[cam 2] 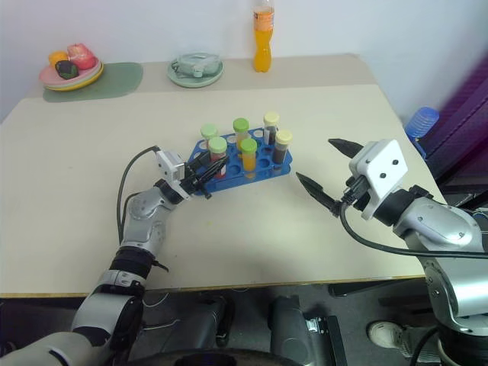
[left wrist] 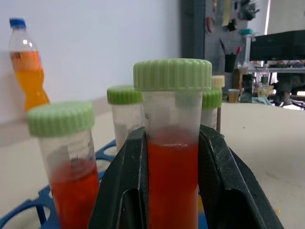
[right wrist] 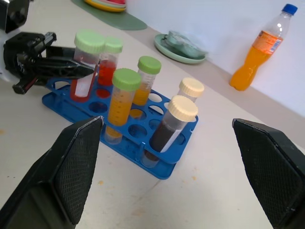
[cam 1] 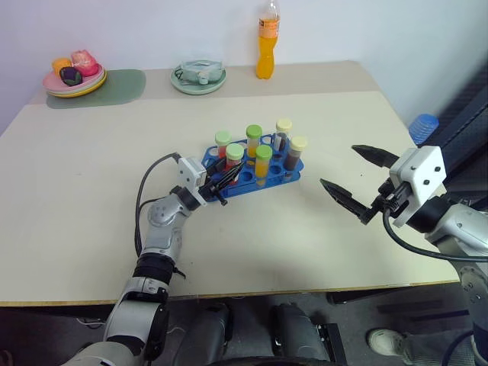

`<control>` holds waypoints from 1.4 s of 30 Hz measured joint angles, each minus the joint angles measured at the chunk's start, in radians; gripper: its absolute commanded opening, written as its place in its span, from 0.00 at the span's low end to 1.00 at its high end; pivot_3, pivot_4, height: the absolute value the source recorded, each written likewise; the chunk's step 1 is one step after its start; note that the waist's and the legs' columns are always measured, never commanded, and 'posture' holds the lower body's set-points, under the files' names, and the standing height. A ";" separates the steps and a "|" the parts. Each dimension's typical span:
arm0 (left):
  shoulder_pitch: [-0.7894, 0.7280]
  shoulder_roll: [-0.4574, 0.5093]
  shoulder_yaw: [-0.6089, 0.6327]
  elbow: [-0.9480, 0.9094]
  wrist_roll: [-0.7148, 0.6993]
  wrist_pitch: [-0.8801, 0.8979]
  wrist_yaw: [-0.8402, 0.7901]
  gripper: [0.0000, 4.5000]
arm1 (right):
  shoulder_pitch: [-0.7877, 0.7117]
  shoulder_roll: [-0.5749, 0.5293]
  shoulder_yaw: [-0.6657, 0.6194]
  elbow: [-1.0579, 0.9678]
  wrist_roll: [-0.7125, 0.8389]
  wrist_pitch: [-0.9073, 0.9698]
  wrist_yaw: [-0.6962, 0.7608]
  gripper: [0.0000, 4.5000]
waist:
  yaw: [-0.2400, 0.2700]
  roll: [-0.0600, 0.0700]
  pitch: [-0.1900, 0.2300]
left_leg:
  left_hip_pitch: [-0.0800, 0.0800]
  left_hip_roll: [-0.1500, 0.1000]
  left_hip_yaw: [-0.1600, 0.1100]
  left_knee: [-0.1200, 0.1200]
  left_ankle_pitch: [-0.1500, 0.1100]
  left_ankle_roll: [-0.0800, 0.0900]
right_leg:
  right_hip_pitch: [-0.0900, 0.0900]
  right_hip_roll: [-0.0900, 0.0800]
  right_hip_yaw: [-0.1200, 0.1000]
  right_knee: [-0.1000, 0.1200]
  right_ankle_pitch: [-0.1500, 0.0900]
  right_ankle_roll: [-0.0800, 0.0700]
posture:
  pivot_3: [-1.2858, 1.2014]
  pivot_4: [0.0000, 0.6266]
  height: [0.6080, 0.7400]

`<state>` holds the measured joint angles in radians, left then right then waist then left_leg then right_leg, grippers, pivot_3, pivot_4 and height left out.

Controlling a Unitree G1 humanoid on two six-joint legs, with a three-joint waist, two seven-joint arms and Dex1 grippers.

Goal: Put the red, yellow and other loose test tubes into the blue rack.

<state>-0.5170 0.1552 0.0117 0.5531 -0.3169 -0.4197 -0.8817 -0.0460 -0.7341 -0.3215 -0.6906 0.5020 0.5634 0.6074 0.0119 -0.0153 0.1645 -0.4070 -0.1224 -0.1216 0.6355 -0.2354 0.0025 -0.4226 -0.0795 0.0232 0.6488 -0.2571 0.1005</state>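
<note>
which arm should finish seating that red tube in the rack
Left. Its gripper is already shut on the red tube, right at the rack. The right gripper hangs open and empty, off to the rack's right.

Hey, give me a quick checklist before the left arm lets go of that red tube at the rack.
1. Left gripper clamped on red tube: ok.
2. Tube upright: ok.
3. Tube bottom seated in a rack hole: cannot tell.
4. Five other tubes standing in the rack: ok.
5. Right gripper open, clear of the rack: ok.
</note>
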 measured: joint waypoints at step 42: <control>0.473 0.479 0.258 -0.482 -0.193 0.490 -0.061 0.99 | 0.242 0.048 -0.054 0.283 -0.026 -0.271 0.136 1.00 | 0.002 0.001 0.000 | 0.000 0.001 0.000 0.000 -0.001 0.001 | 0.001 0.000 0.001 0.000 0.000 0.000 | 0.52 0.24 1.00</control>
<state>-0.0441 0.6338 0.2697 0.0715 -0.5097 0.0704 -0.9425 0.1961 -0.6862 -0.3751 -0.4079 0.4755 0.2922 0.7433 0.0140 -0.0140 0.1643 -0.4068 -0.1217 -0.1216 0.6360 -0.2362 0.0034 -0.4218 -0.0797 0.0239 0.6484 -0.2573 0.1002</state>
